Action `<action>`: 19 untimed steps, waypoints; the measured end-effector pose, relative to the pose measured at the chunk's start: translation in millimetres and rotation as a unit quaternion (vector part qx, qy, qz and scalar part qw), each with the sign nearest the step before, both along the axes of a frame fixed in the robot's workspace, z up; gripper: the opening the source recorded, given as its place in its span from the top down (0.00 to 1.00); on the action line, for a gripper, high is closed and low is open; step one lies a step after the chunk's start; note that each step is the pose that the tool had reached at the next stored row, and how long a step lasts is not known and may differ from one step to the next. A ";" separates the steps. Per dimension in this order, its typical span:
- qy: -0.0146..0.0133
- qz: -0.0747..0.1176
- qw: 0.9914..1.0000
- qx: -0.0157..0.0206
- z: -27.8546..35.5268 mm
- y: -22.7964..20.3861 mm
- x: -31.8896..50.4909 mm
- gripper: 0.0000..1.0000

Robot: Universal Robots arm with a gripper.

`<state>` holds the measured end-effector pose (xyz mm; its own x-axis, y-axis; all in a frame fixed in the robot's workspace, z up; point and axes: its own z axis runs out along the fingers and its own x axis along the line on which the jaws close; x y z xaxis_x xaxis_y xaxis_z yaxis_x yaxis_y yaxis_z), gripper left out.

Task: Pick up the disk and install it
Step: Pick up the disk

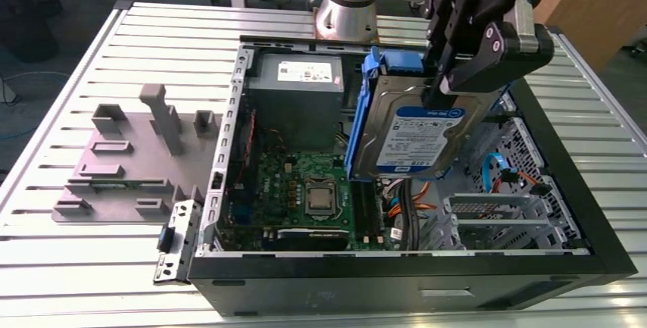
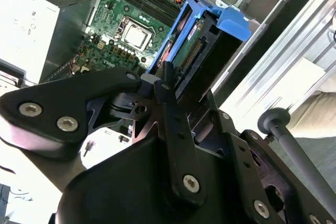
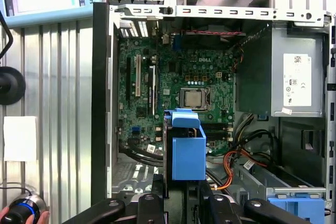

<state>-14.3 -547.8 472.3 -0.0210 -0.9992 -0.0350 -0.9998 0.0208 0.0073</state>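
Disk gripped and held upright over the open case.

From my station, the exterior view shows the gripper (image 1: 450,85) with its jaws clamped on the upper end of the disk (image 1: 417,135). The disk hangs upright in its blue carrier, label outward, inside the outline of the computer case (image 1: 571,169). It is at the exterior view's right of the motherboard (image 1: 303,184) and nearer than the grey power supply (image 1: 293,93) at the far wall. I cannot tell whether its lower edge touches anything. In the first wrist view the carrier's blue end covers the board just beside the processor socket (image 3: 192,98). A grey fixture plate (image 1: 121,165) lies on the slatted table (image 1: 172,32) at the exterior view's left, right beside the case.
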 end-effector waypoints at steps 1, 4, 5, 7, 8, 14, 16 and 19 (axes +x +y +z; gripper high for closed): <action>0.000 0.000 1.000 0.000 0.0 -0.1 0.0 0.65; 0.000 0.000 1.000 0.000 0.0 -1.5 0.2 0.65; 0.000 0.000 1.000 0.000 -0.1 -2.2 0.2 0.65; 0.000 0.000 1.000 0.000 -0.2 -3.8 0.3 0.65; 0.000 0.000 1.000 0.000 -0.2 -4.6 0.4 0.65; 0.000 0.000 1.000 0.000 -0.3 -9.1 0.7 0.65; 0.000 0.000 1.000 0.000 -0.4 -10.6 0.9 0.65; 0.000 0.000 1.000 0.000 -0.4 -12.8 1.0 0.65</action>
